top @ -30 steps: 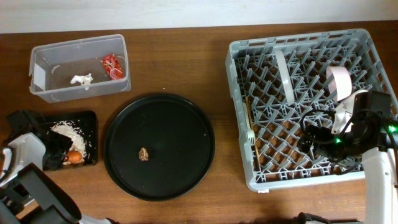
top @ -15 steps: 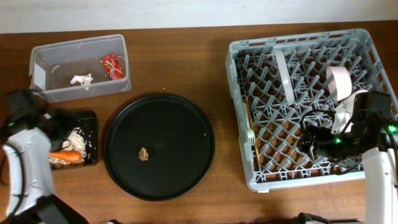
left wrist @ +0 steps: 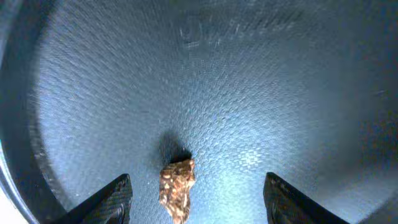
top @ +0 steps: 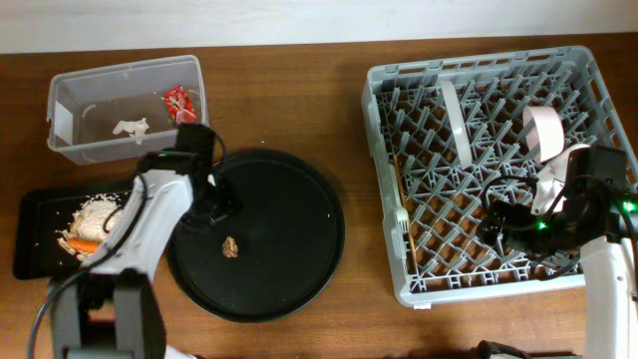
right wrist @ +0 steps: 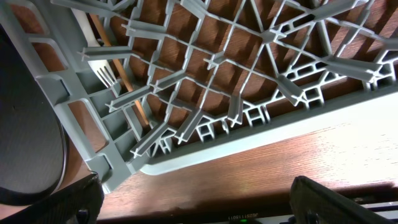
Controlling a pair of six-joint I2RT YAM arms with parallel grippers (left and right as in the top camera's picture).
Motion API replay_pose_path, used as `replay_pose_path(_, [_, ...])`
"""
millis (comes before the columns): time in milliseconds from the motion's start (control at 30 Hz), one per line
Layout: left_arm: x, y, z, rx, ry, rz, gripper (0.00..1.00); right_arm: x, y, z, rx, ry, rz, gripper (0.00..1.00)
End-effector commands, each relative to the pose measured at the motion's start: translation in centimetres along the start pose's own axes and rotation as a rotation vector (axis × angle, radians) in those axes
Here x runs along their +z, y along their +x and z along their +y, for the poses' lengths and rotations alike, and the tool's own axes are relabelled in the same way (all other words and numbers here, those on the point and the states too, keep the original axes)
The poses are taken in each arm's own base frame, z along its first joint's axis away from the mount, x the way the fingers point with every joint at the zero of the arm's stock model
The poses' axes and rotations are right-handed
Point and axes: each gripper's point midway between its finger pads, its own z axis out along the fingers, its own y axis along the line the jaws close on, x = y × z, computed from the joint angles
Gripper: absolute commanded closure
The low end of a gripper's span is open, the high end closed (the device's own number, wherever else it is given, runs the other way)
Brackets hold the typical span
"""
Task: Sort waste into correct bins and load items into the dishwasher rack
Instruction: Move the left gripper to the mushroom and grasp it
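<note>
Small brown lump (top: 230,246) on round tray (top: 289,214), carrot (top: 77,242) in shallow black tray (top: 30,239)

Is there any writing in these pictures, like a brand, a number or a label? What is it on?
No text here reads clearly.
White print on the red wrapper in the clear tub: too small to read.
A faint embossed mark on the round black tray, left wrist view: too blurred to read.
A tiny row of characters on a dark part at the bottom edge of the right wrist view: too small to read.
</note>
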Motion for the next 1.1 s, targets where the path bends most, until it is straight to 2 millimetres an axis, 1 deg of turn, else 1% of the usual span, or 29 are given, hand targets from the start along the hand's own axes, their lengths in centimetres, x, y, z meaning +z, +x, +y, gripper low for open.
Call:
replay_pose_path(0, [2.7,1.6,0.8,0.027,-0.067,0.101,0.33,0.1,0.1,-0.2,0.002,0.003,0.005,0.01])
replay_pose_path(167, [4.9,3.4,1.7,0.022,-0.104,0.188,0.33,0.1,0.1,-0.2,0.002,0.004,0.006,0.01])
replay_pose_path(300, [5.8,4.3,2.3,0.021,-0.119,0.215,0.36,0.1,0.1,-0.2,0.002,0.006,0.005,0.01])
replay_pose_path(367, [5.9,4.4,2.4,0.021,-0.12,0.217,0.48,0.1,0.1,-0.2,0.002,0.006,0.006,0.01])
replay_pose_path(433, [5.9,4.5,2.4,0.021,-0.121,0.219,0.53,0.1,0.1,-0.2,0.002,0.006,0.005,0.01])
replay_pose_path(467, [6.1,4.7,2.5,0.02,-0.121,0.221,0.58,0.1,0.1,-0.2,0.002,0.006,0.005,0.01])
replay_pose_path(500, [6.1,4.8,2.6,0.02,-0.123,0.223,0.65,0.1,0.1,-0.2,0.002,0.006,0.005,0.01])
replay_pose_path(533, [6.1,4.8,2.6,0.02,-0.124,0.225,0.74,0.1,0.1,-0.2,0.002,0.006,0.006,0.01])
replay_pose_path(567, [6.1,4.9,2.6,0.02,-0.125,0.226,0.79,0.1,0.1,-0.2,0.002,0.006,0.005,0.01])
replay_pose_path(667, [6.1,4.9,2.6,0.02,-0.122,0.227,0.82,0.1,0.1,-0.2,0.002,0.006,0.006,0.01])
replay_pose_path(767, [6.0,4.8,2.3,0.016,-0.105,0.232,0.92,0.1,0.1,-0.2,0.002,0.006,0.006,0.01])
replay_pose_path(833, [5.4,4.2,2.2,0.007,-0.1,0.227,0.98,0.1,0.1,-0.2,0.002,0.006,0.006,0.01])
replay_pose_path(900, [4.6,3.4,2.2,-0.01,-0.095,0.219,0.99,0.1,0.1,-0.2,0.002,0.006,0.006,0.01])
replay_pose_path(1000, [2.4,0.8,2.8,-0.029,-0.065,0.17,0.99,0.1,0.1,-0.2,0.002,0.007,0.006,0.01])
replay_pose_path(1067, [0.7,-1.3,3.8,-0.076,-0.047,0.123,0.99,0.1,0.1,-0.2,0.002,0.007,0.006,0.01])
